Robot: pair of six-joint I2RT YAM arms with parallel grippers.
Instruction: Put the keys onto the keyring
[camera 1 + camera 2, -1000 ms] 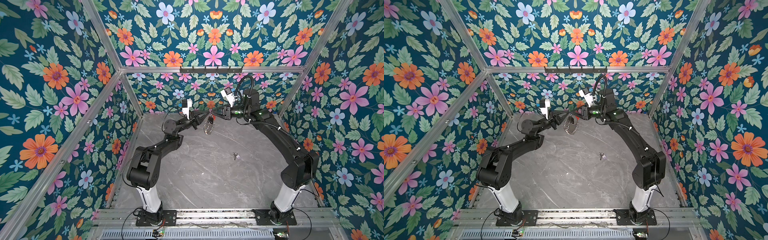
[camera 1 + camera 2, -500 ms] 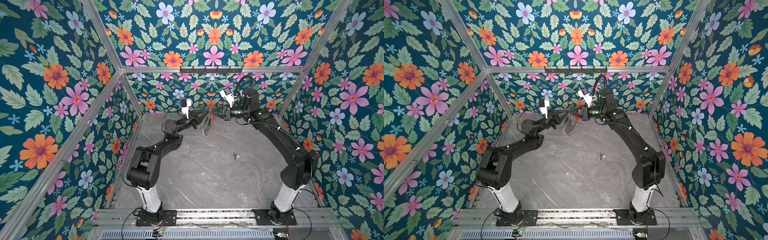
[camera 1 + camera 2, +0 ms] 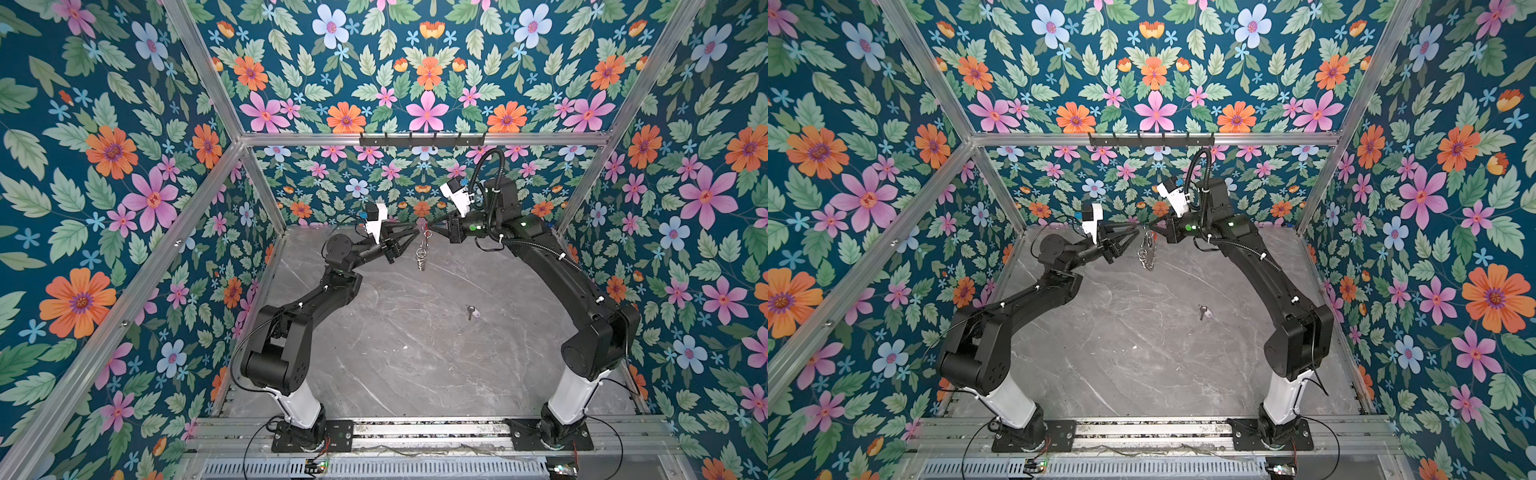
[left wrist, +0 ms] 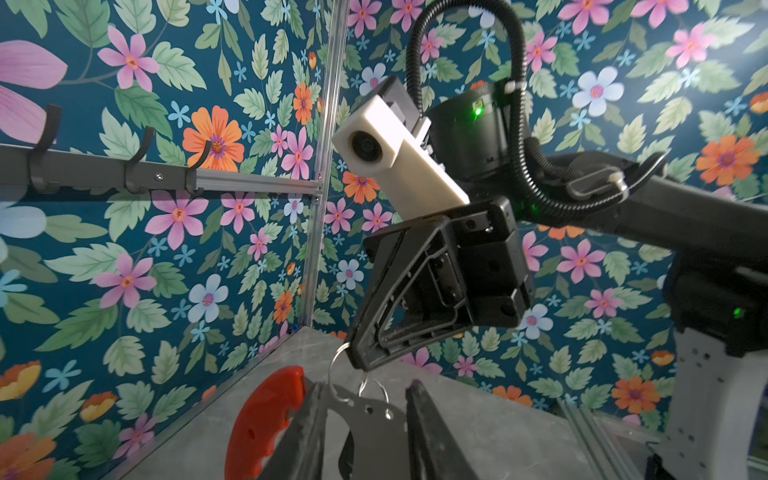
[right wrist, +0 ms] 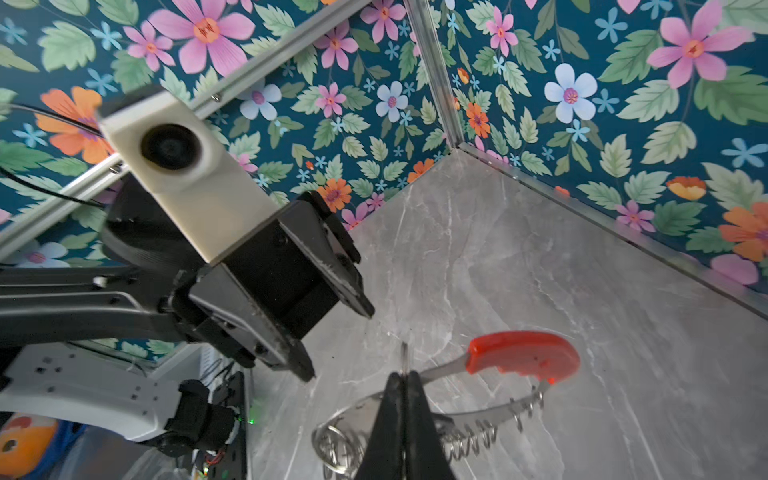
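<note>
**Top views.** In both top views the keyring [image 3: 423, 251] [image 3: 1147, 252] hangs in the air above the far end of the grey marble desk [image 3: 415, 365] [image 3: 1133, 365], between the two arms. It appears as a narrow bunch of silver rings below a small red part. The right fingers [image 3: 440, 222] [image 3: 1160, 224] are closed on its upper end. The left fingers [image 3: 405, 229] [image 3: 1121, 227] stand apart in a narrow V just beside the loop and do not clamp it. The keys [image 3: 471, 311] [image 3: 1203, 311] lie flat on the desk, well apart from the keyring and nearer the right arm. They show as one small silver key with a dark head and a pale lavender tag. Any print on the tag is too small to read.

**Left wrist view.** The left fingers [image 4: 307, 436] are parted. A flat part of the keyring [image 4: 370, 419] with small holes passes between them. The red section [image 4: 262, 415], a curved plastic piece, sits just outside one finger. The right fingers [image 4: 365, 353] pinch a silver ring at their tip.

**Right wrist view.** The right fingers [image 5: 395, 424] are pressed together on the thin wire of the keyring [image 5: 478, 411]. The red section [image 5: 523, 357] curves away to one side and joins a notched silver band that carries small rings. More rings bunch beside the fingers. The left fingers [image 5: 286, 349] are spread, with their tips near the loop but apart from it.
</note>
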